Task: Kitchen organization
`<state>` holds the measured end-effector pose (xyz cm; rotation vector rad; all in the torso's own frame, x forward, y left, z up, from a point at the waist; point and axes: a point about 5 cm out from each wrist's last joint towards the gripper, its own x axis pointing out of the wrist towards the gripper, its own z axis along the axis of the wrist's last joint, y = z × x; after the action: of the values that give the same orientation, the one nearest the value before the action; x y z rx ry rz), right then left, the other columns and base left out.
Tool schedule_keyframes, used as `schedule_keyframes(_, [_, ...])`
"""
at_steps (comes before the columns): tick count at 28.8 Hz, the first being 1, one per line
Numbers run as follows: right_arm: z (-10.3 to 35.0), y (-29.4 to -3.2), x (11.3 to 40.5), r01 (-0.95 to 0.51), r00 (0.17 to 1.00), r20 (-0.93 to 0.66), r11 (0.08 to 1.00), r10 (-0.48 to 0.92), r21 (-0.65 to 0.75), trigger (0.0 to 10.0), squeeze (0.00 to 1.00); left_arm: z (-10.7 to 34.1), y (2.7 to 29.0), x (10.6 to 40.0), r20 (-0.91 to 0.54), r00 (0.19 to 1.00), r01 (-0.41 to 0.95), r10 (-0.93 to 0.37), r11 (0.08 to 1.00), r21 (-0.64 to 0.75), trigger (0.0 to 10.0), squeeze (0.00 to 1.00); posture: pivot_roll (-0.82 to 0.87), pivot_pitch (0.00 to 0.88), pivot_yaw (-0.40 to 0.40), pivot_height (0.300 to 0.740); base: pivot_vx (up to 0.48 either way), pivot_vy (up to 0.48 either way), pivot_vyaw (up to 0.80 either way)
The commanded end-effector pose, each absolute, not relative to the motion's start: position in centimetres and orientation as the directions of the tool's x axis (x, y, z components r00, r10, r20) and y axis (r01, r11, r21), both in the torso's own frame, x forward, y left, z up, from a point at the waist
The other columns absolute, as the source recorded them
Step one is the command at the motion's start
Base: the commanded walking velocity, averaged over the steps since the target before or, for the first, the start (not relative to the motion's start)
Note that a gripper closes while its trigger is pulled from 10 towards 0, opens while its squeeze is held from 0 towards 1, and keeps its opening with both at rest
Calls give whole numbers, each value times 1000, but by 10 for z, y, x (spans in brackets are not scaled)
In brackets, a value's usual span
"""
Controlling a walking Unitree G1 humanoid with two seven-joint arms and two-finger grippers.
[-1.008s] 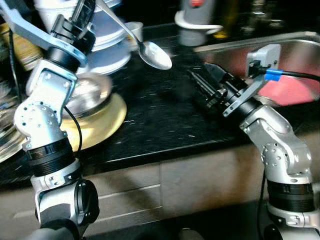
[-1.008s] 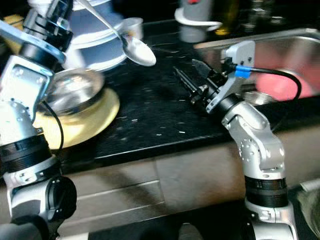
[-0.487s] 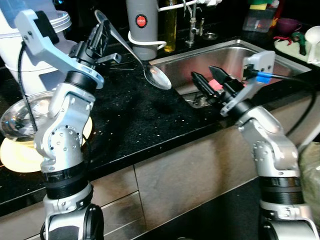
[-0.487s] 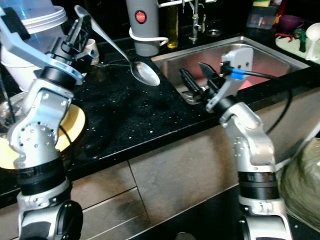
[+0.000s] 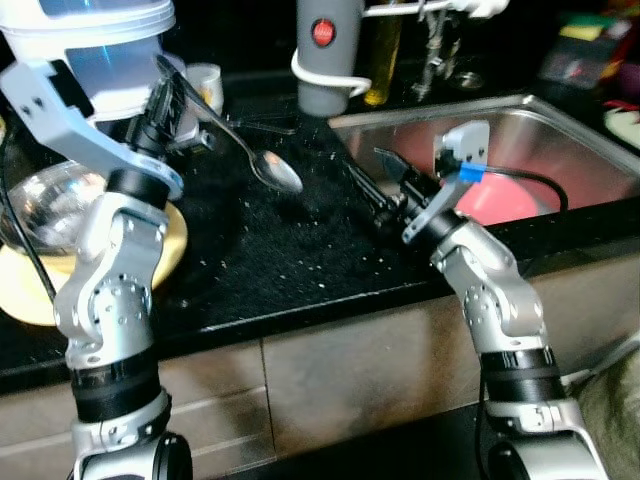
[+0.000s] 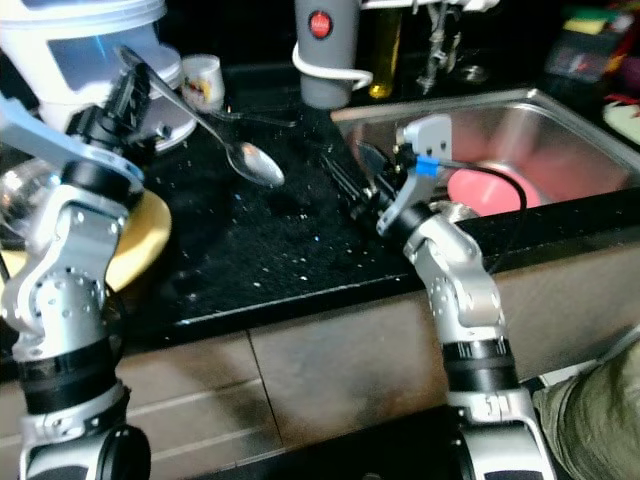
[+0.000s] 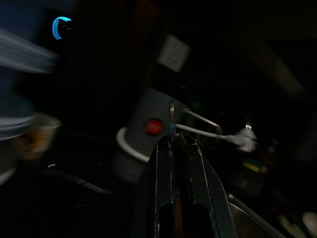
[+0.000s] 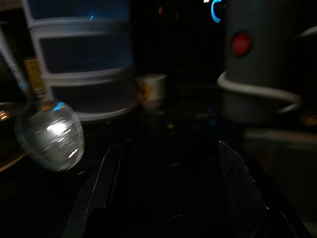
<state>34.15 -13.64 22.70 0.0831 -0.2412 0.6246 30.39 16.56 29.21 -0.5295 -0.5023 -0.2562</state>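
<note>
— Left gripper (image 5: pixel 168 92) was pinching what?

— The spoon (image 5: pixel 236 145), by its handle, fingers pressed together on it. The bowl of the spoon hung out over the counter (image 5: pixel 300 250), above it and not touching.

— And the right gripper (image 5: pixel 372 186)?

— Fingers spread, holding nothing, low over the counter just beside the sink (image 5: pixel 560 130).

— What was the surface like?

— Black, speckled stone. A grey canister (image 5: pixel 328 55) with a red dot stood at the back, a tap (image 5: pixel 432 40) beside it. A white tub (image 5: pixel 95 50) and a small cup (image 5: pixel 206 85) stood at the far left, and a metal bowl (image 5: pixel 45 205) sat on a yellow plate (image 5: pixel 30 290). Something pink (image 5: pixel 505 200) lay in the sink.

— Anything unclear?

— The pink thing was half hidden by the right arm. Both wrist views were dark and smeared. Items at the far right edge were cut off and too blurred to tell.
</note>
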Motion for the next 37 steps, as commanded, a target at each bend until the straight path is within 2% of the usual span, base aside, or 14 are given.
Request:
schedule_keyframes(1, [226,-131,342,-600,771,260,800,581,-7,10000,0,291,169,304,523,848,342,-86,842,-416,10000,0,11,0,-8,740,0,-431,0])
schedule_keyframes(24, [219,-128,342,-601,768,260,799,585,-24,10000,0,283,165,312,508,857,342,-90,836,-429,10000,0,-2,0,9,740,0,-426,0])
schedule_keyframes(33, [218,-128,342,-600,769,262,800,584,-23,10000,0,278,166,314,484,871,326,-84,836,-442,10000,0,-2,0,9,740,0,-27,0])
schedule_keyframes(37, [218,-127,342,-596,771,267,803,579,-18,10000,0,277,176,320,471,879,304,-77,851,-429,10000,0,-8,0,10,740,0,0,0])
